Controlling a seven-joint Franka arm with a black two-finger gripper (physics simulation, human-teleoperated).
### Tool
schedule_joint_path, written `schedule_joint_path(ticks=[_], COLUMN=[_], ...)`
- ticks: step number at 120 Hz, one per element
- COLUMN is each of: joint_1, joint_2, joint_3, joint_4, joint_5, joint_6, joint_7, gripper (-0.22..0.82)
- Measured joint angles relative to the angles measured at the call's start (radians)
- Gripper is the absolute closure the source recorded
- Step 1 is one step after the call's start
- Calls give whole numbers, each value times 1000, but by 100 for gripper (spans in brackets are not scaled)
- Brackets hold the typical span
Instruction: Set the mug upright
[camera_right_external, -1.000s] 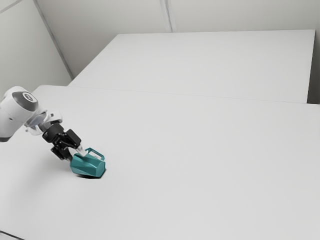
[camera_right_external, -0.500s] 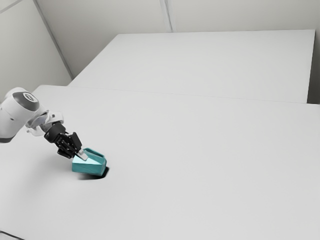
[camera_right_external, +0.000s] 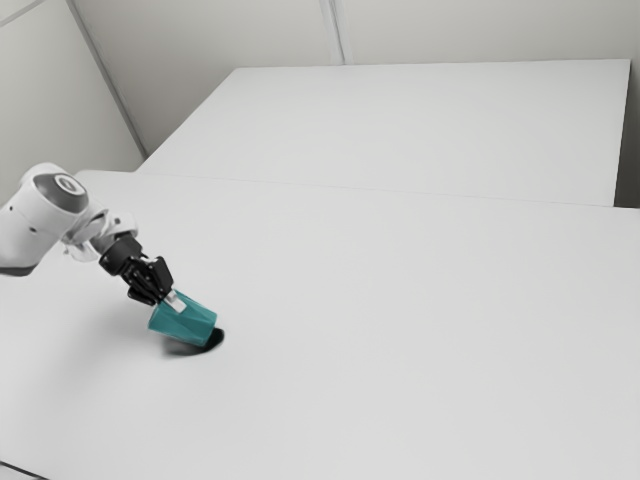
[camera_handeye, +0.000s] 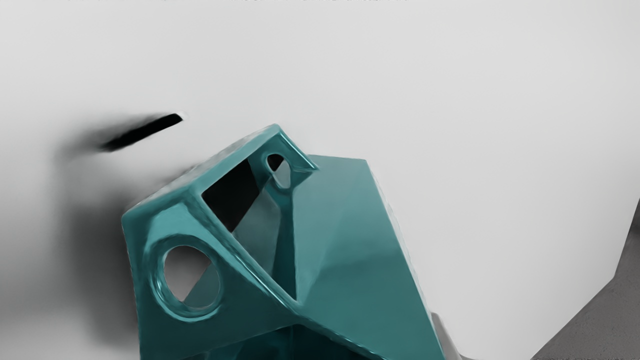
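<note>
Our gripper (camera_right_external: 171, 299) has the mug (camera_right_external: 185, 322) pinched and has lifted it off the table (camera_right_external: 400, 350). It's tilted, so we'd likely turn it further before lowering.

- Bright light washes the white counter (camera_right_external: 400, 320).
- I see a dark, soft-edged shadow beneath the teal mug (camera_right_external: 183, 320).
- Pale glints line its edges in my wrist view.
</note>
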Motion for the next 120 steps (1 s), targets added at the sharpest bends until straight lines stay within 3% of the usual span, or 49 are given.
schedule_joint_path(ticks=[62, 120], joint_1=[-125, -271], joint_2=[-79, -107], joint_3=[-4, -4], joint_4=[1, -8], joint_5=[185, 458], joint_6=[99, 221], joint_7=[-82, -316], gripper=[78, 78])
